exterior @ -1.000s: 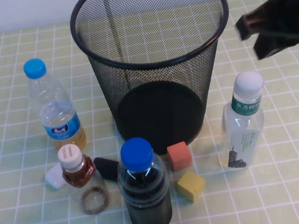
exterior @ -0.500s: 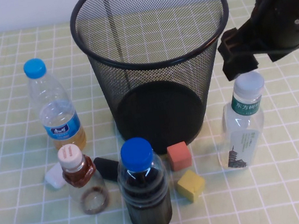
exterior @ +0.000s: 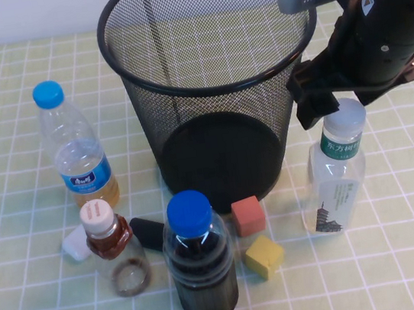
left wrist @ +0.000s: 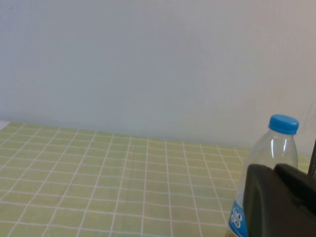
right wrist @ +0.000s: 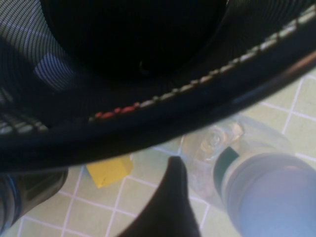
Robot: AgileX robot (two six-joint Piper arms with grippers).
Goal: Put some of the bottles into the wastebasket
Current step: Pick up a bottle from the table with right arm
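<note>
The wastebasket (exterior: 215,84) stands upright on the counter (exterior: 35,302), mouth up, and through the mesh nothing shows inside but its solid dark base. The right gripper (exterior: 321,99) hangs just above the white cap of the taller bottle (exterior: 337,175), close beside the wastebasket's rim, its fingers spread wide and holding nothing; in the right wrist view one dark finger (right wrist: 165,207) shows beside the blurred cap, with the rim crossing in front. That bottle stands upright, long axis vertical, cap up, green label facing the camera, and looks empty. The small squat bottle (exterior: 114,249) stands upright too, cream cap up, well apart from the right fingers on the wastebasket's other side, with a brown label at its neck. Near it are the slim blue-capped bottle (exterior: 76,154), holding a little yellowish liquid, and the wide bottle of dark liquid (exterior: 199,260). The left gripper (left wrist: 279,202) is out of the high view; its fingers sit closed together, with the slim bottle just behind them, partly hidden.
</note>
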